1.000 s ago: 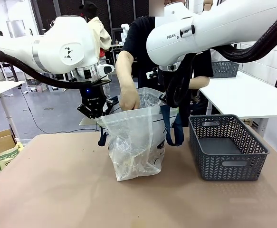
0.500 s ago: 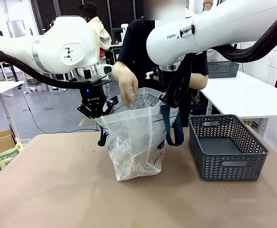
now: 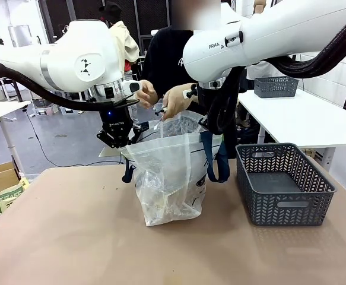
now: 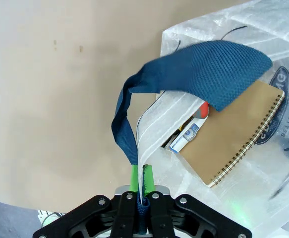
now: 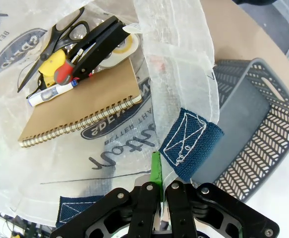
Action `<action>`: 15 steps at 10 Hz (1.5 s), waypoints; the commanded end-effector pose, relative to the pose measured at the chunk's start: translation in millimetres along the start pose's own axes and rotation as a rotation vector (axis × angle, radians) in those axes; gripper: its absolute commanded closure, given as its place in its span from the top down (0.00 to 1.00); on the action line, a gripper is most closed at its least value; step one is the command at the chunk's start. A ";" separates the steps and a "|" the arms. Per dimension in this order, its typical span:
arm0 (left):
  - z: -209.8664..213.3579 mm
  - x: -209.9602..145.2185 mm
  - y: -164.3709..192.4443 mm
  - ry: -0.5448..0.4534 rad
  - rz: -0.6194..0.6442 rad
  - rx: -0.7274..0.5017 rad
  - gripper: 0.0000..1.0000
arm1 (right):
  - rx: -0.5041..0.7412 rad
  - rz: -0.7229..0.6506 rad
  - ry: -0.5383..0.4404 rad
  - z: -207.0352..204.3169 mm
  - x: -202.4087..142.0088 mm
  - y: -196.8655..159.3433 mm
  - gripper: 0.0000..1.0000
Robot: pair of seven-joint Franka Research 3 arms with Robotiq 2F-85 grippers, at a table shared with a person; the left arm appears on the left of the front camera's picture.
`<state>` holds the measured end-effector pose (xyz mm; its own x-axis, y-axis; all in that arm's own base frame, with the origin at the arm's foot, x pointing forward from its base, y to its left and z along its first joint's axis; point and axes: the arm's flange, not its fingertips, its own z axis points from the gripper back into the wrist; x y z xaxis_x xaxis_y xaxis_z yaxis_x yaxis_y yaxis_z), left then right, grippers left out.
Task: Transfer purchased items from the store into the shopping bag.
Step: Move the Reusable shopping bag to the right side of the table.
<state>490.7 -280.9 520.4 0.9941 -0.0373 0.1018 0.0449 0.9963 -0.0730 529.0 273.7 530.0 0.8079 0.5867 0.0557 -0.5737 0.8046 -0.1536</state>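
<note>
The left claw (image 4: pixel 142 174) and the right claw (image 5: pixel 161 174) each pinch the top edge of the shopping bag (image 3: pixel 170 178), which stands on the tabletop (image 3: pixel 72 237) with the basket (image 3: pixel 282 208) at its 3 o'clock.

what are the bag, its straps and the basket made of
The bag looks like thin translucent whitish plastic sheet, slightly glossy: it crinkles and its contents show through. Its straps look like navy woven fabric webbing, with a coarse weave and white stitching. The basket looks like dark grey moulded plastic, matt, with lattice-cut walls.
</note>
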 end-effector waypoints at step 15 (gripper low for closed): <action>-0.3 0.1 1.2 0.001 0.002 0.002 0.00 | 0.000 -0.005 0.004 -1.0 -0.9 0.0 0.00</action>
<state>490.7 -280.9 520.4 0.9941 -0.0373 0.1018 0.0449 0.9963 -0.0730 529.0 273.7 530.0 0.8079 0.5867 0.0557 -0.5737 0.8046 -0.1536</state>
